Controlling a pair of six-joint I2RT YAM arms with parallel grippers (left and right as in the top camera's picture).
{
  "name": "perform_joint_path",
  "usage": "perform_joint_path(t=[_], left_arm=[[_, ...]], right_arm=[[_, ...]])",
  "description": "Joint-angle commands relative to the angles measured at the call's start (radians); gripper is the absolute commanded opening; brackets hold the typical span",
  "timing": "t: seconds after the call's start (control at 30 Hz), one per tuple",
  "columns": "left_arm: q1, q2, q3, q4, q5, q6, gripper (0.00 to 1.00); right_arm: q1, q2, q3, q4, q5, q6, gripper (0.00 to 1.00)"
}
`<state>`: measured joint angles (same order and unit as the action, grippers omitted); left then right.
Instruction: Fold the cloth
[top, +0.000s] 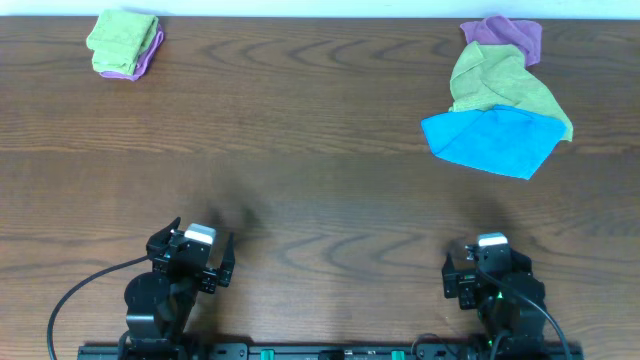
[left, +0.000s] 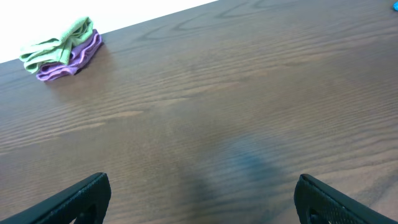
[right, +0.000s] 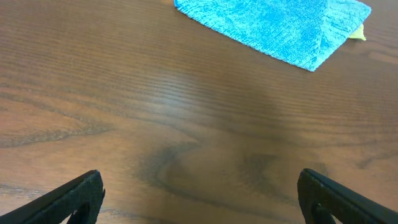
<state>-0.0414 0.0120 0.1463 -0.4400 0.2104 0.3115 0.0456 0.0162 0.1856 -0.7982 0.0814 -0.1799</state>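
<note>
Okay, left gripper (left: 202, 183) and right gripper (right: 199, 180) both wide, empty; I'd pinch the blue towel (top: 488, 142), soft and light, at its near corner (top: 526, 175).

Overhead: fixed, high, looks straight down on whole table (top: 300, 150). Left wrist: low, close to table, faces far edge; shares folded green-purple pile (left: 61, 50) with overhead's upper left. Right wrist: low, close, faces forward; shares cloth (right: 280, 28) with overhead's right side.
</note>
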Motion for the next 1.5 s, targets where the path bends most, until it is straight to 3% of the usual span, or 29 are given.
perform_joint_path(t=[0.0,1.1,1.17,1.33,1.47], left_arm=[[-0.005,-0.008,-0.02,0.0,0.018,0.003,0.95],[-0.005,-0.008,-0.02,0.0,0.018,0.003,0.95],[-0.005,-0.008,-0.02,0.0,0.018,0.003,0.95],[-0.005,-0.008,-0.02,0.0,0.018,0.003,0.95],[-0.005,-0.008,-0.02,0.0,0.018,0.003,0.95]], right_arm=[[0.007,-0.011,-0.01,-0.001,-0.007,0.018,0.99],[0.007,-0.011,-0.01,0.017,-0.008,0.024,0.99],[0.007,-0.011,-0.01,0.106,-0.008,0.116,0.99],[0.007,-0.011,-0.01,0.48,0.0,0.554,0.99],[0.007,-0.006,-0.01,0.819,0.029,0.583,0.99]])
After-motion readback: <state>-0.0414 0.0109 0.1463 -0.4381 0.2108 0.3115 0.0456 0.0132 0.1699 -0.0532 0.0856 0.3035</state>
